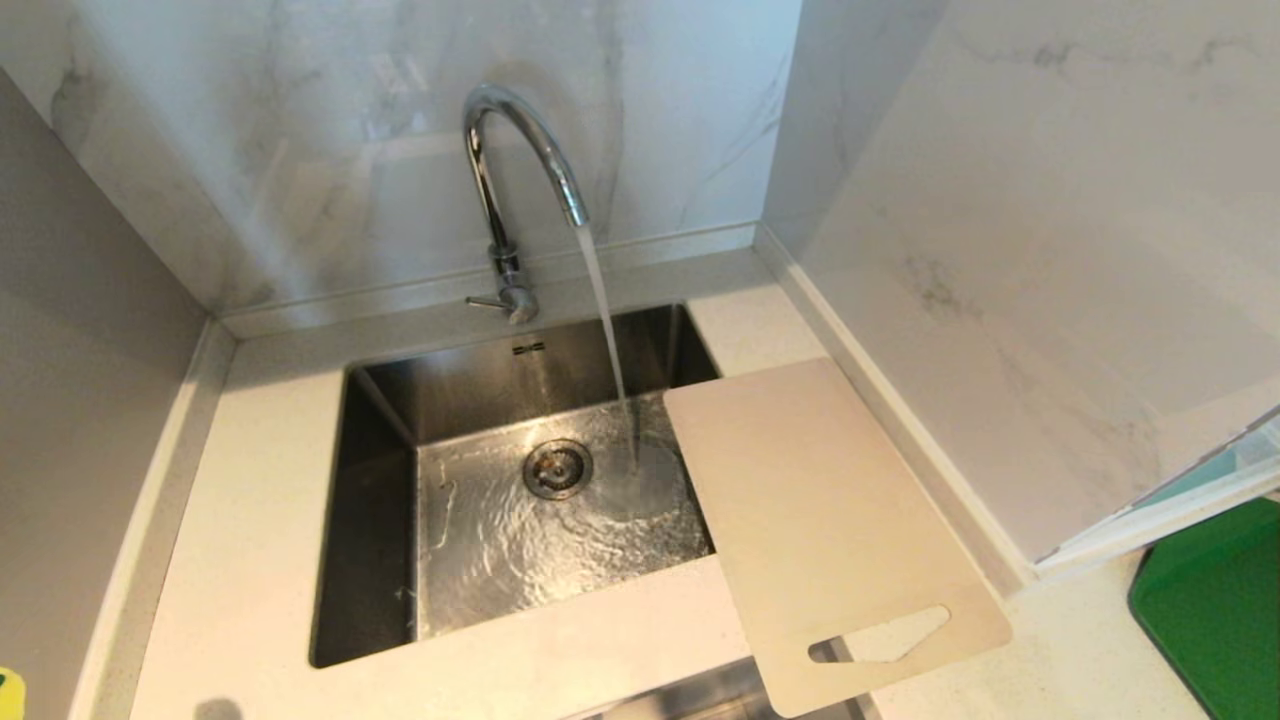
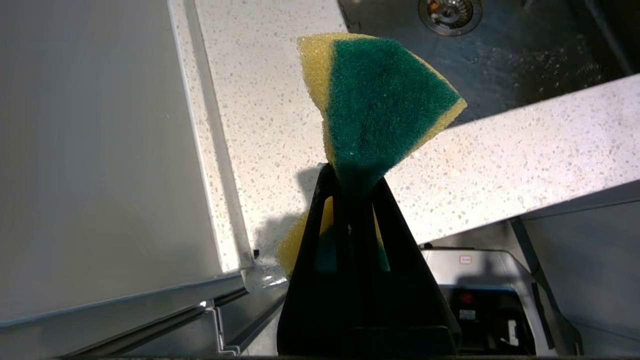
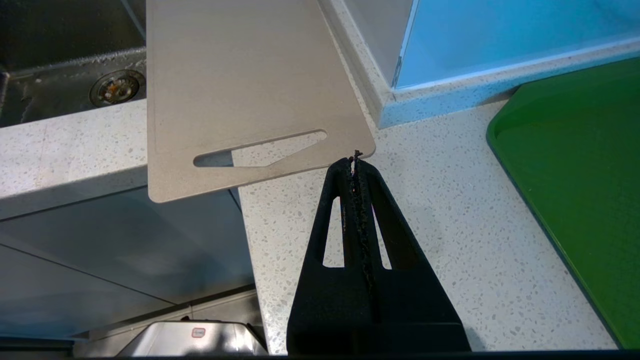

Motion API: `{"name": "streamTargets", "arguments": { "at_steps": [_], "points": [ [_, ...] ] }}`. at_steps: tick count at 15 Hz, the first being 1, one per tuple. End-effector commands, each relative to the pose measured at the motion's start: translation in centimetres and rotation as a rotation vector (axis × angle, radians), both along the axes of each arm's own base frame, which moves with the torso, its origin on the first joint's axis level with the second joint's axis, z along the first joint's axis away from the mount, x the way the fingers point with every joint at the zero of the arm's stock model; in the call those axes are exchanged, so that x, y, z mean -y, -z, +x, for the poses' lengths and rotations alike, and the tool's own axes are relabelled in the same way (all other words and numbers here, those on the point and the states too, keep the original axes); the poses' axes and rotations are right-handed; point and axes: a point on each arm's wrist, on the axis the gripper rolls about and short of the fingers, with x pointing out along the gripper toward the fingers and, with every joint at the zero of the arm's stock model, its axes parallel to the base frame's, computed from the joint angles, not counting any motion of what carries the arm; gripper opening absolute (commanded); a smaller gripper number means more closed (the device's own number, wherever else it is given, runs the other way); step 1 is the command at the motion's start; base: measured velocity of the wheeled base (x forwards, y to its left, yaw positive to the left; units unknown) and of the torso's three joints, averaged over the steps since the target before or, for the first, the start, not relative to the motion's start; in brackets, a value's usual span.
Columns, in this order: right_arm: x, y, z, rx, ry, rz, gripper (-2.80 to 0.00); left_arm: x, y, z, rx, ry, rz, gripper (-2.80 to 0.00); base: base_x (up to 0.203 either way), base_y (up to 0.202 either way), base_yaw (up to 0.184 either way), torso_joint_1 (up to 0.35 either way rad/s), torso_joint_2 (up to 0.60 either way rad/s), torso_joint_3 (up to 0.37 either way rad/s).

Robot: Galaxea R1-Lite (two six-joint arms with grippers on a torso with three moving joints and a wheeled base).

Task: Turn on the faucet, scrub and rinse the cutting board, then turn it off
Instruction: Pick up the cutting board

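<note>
The chrome faucet (image 1: pixel 515 180) stands behind the sink (image 1: pixel 375 520), and water streams from its spout onto the sink floor beside the drain (image 1: pixel 557 468). The off-white cutting board (image 1: pixel 825 520) lies on the counter right of the sink, one edge over the basin and its handle cutout past the counter's front edge; it also shows in the right wrist view as the cutting board (image 3: pixel 240 85). My left gripper (image 2: pixel 354 177) is shut on a yellow-and-green sponge (image 2: pixel 380 95) above the counter's front left. My right gripper (image 3: pixel 355 162) is shut and empty, just short of the board's near corner.
A green mat (image 1: pixel 1215 600) lies on the counter at the far right, by a marble wall corner (image 1: pixel 1000 250). A grey wall (image 1: pixel 80 400) borders the counter's left side. The sponge's yellow corner (image 1: pixel 8 692) shows at the head view's bottom left edge.
</note>
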Motion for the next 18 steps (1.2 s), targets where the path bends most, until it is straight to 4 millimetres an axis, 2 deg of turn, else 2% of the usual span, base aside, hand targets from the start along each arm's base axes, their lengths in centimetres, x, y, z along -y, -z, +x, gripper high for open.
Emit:
{"name": "streamTargets", "arguments": {
  "at_steps": [1,9,15,18],
  "points": [
    [0.0,0.0,0.0,0.001,-0.001,0.000,-2.80,0.0,0.2,-0.1,0.004,-0.001,-0.003,-2.80,0.000,0.000,0.000,0.000,0.00,0.000],
    [0.0,0.0,0.0,0.001,-0.001,0.000,-2.80,0.1,-0.6,-1.0,0.102,0.000,0.018,-2.80,0.000,0.000,0.000,0.000,0.00,0.000],
    [0.0,0.0,0.0,0.001,0.001,0.000,-2.80,-0.1,2.0,-1.3,0.173,0.004,0.060,-2.80,0.000,0.000,0.000,0.000,0.00,0.000],
    [0.0,0.0,0.0,0.001,-0.001,0.000,-2.80,-0.1,2.2,-1.7,0.215,0.019,0.068,-2.80,0.000,0.000,0.000,0.000,0.00,0.000]
  ]
}}
